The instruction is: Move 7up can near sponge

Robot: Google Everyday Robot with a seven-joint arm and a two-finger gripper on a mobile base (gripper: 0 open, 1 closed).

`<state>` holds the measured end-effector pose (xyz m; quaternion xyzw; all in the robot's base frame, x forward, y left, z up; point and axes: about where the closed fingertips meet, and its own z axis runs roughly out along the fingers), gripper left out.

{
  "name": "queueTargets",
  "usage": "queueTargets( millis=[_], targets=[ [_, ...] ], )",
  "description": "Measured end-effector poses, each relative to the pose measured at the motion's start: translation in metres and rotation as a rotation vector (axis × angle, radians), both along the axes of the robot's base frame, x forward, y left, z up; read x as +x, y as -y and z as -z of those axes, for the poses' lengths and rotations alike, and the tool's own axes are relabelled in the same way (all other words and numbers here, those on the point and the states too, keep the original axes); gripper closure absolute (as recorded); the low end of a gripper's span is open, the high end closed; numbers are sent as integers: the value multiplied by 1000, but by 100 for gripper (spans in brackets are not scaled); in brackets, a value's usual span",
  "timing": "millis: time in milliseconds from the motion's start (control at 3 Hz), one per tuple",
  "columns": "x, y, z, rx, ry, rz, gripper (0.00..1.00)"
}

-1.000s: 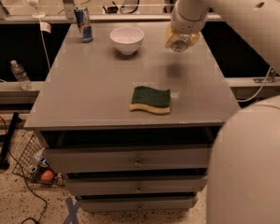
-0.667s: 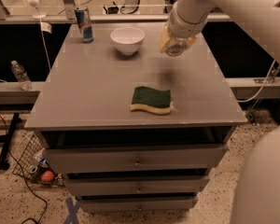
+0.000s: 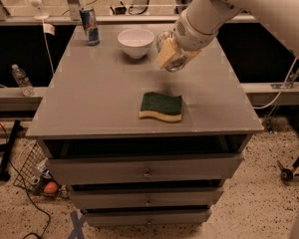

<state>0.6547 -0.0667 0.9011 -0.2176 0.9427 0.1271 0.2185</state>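
Note:
The sponge [image 3: 161,106], dark green on top with a yellow foam edge, lies flat near the front middle of the grey table [image 3: 94,93]. My gripper [image 3: 170,54] hangs above the table, behind and slightly right of the sponge, next to the white bowl. It is shut on the 7up can [image 3: 173,59], a small silvery can held tilted with its shiny end toward the camera. The can is clear of the table top.
A white bowl [image 3: 135,42] stands at the back middle. A taller blue and silver can [image 3: 89,26] stands at the back left. The table has drawers below. A water bottle [image 3: 21,80] sits on a ledge at the left, and a wire basket [image 3: 35,176] is on the floor.
My gripper has carried the can leftward and toward the front, from the back right of the table to a spot beside the bowl, closer to the sponge.

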Motion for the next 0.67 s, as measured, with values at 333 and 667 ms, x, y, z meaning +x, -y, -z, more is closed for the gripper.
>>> queueTargets(
  millis=[333, 667],
  targets=[
    [-15, -15, 18, 50, -35, -131, 100],
    [-20, -19, 33, 63, -72, -181, 100]
  ],
)
